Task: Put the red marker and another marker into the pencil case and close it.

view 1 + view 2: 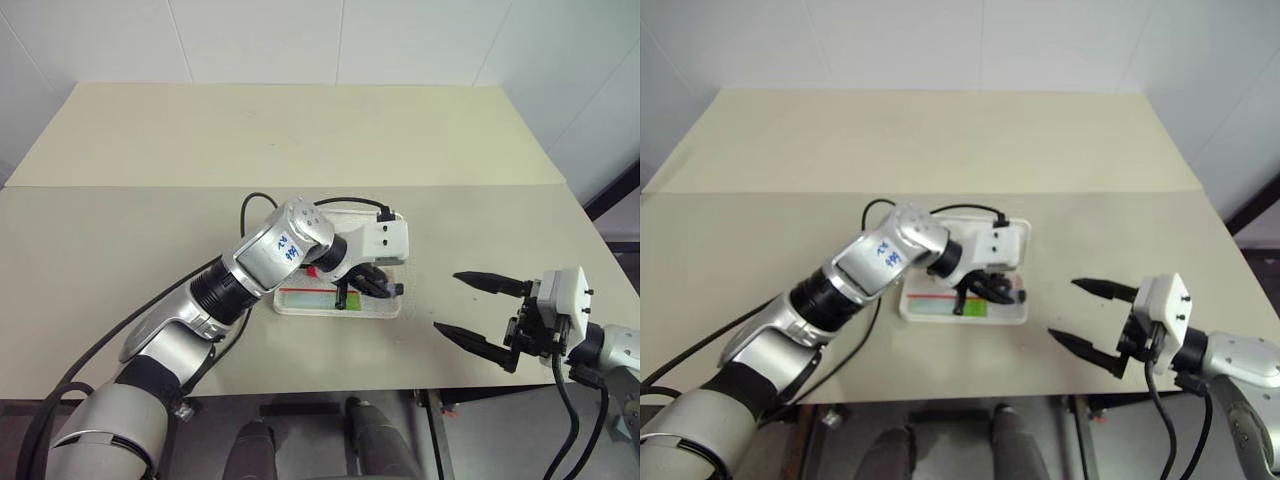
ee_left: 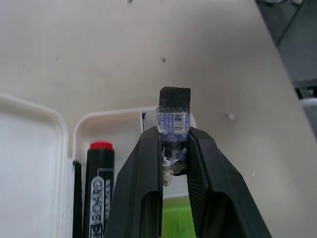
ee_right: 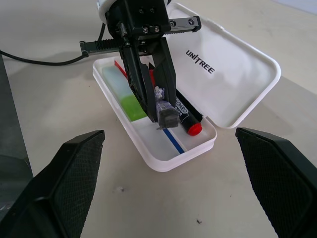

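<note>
Right wrist view: pencil case (image 3: 233, 74) lies open on the beige table (image 1: 150, 250), lid flat beside the tray, "UNITREE" lettering facing up.
Tray contents: red marker (image 3: 187, 119) lies along the lid-side wall, red end toward one corner; a green slab (image 3: 130, 106) with a pale end sits along the opposite wall; thin red-and-blue line runs down the floor between them.
Left claw (image 3: 163, 111): clenched on a small dark-tipped eraser (image 2: 173, 106) with a clear, blue-printed sleeve and some frayed white stuff at the pads.
Position: left claw hangs over the tray, tilted down, held tip just above the floor near the blue line; contact with the floor cannot be told.
Left wrist view: fingers (image 2: 143, 188) pinch the eraser from both sides; red marker's printed barrel shows just beside, green patch below the grip.
Right claw (image 1: 482, 315): released, both fingers spread wide, holding nothing, above the table well apart from the case on the robot's right.
Obstruction: from the head views the left forearm and wrist camera block (image 1: 385, 240) cover most of the lid and part of the tray.
Other: black cables (image 1: 255, 205) loop off the left wrist over the table.
</note>
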You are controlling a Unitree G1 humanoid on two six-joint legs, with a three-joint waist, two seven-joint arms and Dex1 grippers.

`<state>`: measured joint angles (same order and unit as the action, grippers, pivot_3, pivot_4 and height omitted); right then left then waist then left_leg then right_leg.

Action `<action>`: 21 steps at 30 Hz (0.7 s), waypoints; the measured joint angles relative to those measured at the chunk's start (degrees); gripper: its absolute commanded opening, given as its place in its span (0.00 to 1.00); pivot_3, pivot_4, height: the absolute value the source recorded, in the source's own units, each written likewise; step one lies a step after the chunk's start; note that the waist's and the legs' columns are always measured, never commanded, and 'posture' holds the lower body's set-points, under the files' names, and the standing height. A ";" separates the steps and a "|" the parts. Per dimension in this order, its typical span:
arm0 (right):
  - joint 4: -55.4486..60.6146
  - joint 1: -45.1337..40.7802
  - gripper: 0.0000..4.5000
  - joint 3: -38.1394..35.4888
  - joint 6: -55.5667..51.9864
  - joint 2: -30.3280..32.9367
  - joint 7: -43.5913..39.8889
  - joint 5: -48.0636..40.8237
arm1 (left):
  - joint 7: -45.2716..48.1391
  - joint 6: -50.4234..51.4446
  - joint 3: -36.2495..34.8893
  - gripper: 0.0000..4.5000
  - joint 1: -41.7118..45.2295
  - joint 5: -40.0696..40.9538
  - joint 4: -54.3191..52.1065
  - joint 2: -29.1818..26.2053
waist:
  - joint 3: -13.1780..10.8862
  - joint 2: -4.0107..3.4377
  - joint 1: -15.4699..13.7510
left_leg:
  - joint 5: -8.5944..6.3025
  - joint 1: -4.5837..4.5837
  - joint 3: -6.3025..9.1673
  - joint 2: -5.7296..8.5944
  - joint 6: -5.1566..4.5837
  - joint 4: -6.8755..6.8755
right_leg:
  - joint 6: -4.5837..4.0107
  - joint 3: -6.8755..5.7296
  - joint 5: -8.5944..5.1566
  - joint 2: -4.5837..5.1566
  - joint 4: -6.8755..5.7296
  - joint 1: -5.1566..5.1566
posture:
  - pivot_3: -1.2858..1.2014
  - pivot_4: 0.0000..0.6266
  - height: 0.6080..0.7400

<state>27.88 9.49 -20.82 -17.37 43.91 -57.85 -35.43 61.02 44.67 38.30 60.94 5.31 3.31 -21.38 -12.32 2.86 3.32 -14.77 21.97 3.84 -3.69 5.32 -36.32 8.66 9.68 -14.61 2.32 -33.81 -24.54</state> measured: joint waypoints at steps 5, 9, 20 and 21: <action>0.32 0.08 1.00 0.00 0.00 -0.15 0.74 0.00 | 0.31 -1.43 0.37 0.08 -0.53 -1.85 1.90 0.08 | 0.00 0.00 -0.07 | 0.00 0.03 0.00 0.00 0.00 0.01 | 0.00 0.00 0.00 0.00 0.02 -0.01 | 0.52 0.24 1.00; 0.32 0.04 1.00 0.01 0.01 -0.15 1.06 0.01 | 0.73 -1.88 0.35 0.24 -0.53 -2.38 1.91 0.76 | 0.00 0.00 -0.11 | 0.00 0.04 0.00 0.00 0.00 0.02 | 0.00 0.00 0.00 0.00 0.05 0.00 | 0.52 0.24 1.00; 0.31 0.07 1.00 0.01 0.04 -0.29 1.41 0.08 | 1.24 -2.33 0.21 0.99 -0.97 -2.60 1.89 1.67 | 0.00 0.00 -0.08 | 0.00 0.03 0.00 0.00 0.00 0.01 | 0.00 0.00 0.00 0.00 0.05 0.00 | 0.52 0.24 1.00; 0.30 0.07 1.00 0.01 0.04 -0.29 1.41 0.08 | 1.24 -2.34 0.21 0.99 -1.01 -2.64 1.90 1.59 | 0.00 0.00 -0.09 | 0.00 0.03 0.00 0.00 0.00 0.01 | 0.00 0.00 0.00 0.00 0.05 0.00 | 0.52 0.24 1.00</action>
<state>28.18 9.56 -20.81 -17.33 43.62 -56.43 -35.36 62.26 42.34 38.51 59.93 2.68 5.21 -19.79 -12.32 2.86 3.23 -14.77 22.00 3.84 -3.69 5.32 -36.31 8.66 9.68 -14.61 2.32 -33.76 -24.54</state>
